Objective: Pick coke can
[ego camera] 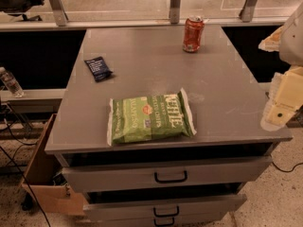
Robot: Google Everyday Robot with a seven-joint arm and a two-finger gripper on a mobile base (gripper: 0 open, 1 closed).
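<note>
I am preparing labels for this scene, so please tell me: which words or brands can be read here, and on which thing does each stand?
"KETTLE": on the green chip bag, in large pale letters; its smaller print is blurred.
The coke can: pale lettering, too blurred to read.
The dark blue packet: unreadable.
The gripper, beside the right edge of the table: no text seen.

The coke can [193,34] stands far back on the cabinet [142,60], pincer [280,109] well right.
</note>
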